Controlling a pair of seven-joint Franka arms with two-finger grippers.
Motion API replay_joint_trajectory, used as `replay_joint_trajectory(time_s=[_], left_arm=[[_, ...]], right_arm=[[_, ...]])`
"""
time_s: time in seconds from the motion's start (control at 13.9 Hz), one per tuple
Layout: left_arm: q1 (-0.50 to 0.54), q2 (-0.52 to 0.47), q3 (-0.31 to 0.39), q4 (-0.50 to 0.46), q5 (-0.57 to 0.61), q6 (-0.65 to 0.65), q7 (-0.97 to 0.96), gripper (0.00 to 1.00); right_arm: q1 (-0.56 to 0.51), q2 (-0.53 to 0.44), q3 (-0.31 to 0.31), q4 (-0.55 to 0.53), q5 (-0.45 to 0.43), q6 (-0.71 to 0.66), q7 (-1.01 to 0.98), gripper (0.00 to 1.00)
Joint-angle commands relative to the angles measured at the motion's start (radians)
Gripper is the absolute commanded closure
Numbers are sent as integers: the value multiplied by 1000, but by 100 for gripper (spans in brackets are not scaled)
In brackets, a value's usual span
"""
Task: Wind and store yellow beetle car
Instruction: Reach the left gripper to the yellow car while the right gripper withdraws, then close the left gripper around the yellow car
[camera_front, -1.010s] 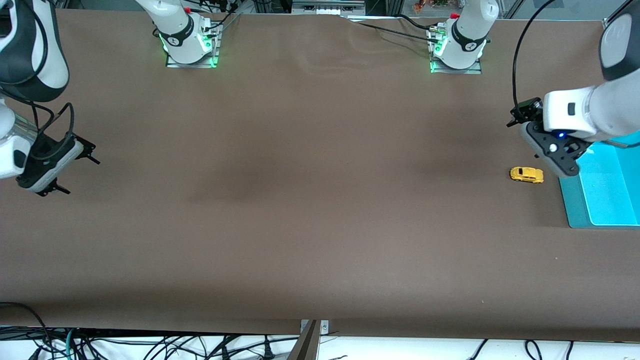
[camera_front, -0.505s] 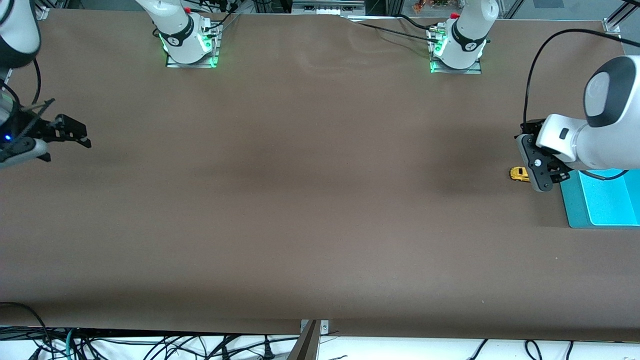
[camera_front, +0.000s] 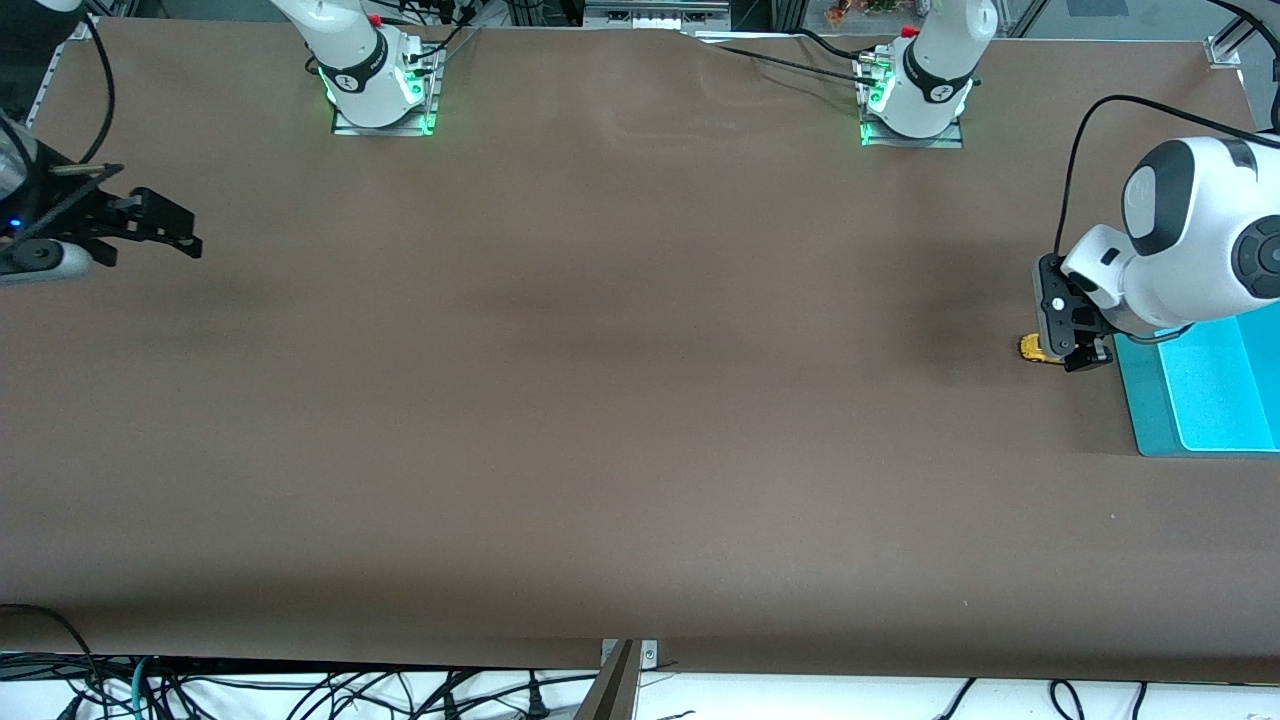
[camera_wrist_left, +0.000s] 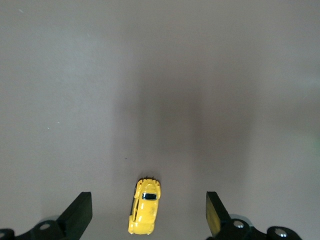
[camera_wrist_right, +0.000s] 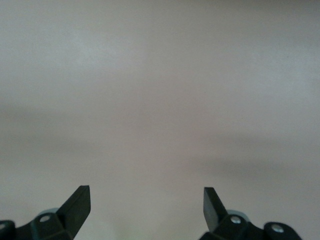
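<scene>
The yellow beetle car (camera_front: 1033, 349) is a tiny rounded toy on the brown table, toward the left arm's end, beside the teal tray (camera_front: 1150, 400). My left gripper (camera_front: 1068, 352) is well above it and hides most of it in the front view. In the left wrist view the car (camera_wrist_left: 145, 206) lies between the two open fingers of the left gripper (camera_wrist_left: 149, 212), touching neither. My right gripper (camera_front: 168, 228) is open and empty in the air at the right arm's end of the table. It also shows open over bare table in the right wrist view (camera_wrist_right: 146, 205).
The teal tray with a lighter inner floor (camera_front: 1215, 390) lies at the table's edge at the left arm's end, right beside the car. The two arm bases (camera_front: 380, 85) (camera_front: 915, 95) stand along the table's edge farthest from the front camera.
My left gripper has swung down from above the tray's corner toward the car, now well above it. My right gripper has risen and turned toward the table's middle.
</scene>
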Motion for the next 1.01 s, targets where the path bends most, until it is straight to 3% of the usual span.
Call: replay_joint_trajectory(time_s=[0.0, 0.29, 0.94], left_arm=[[48, -43, -12, -113, 16, 123, 112, 0], [128, -26, -12, -250, 16, 347, 225, 0], [232, 106, -11, -282, 59, 576, 307, 0]], right_arm=[[17, 7, -2, 19, 6, -22, 21, 0], [15, 5, -7, 25, -5, -32, 16, 0], [12, 5, -23, 112, -25, -78, 10, 0]])
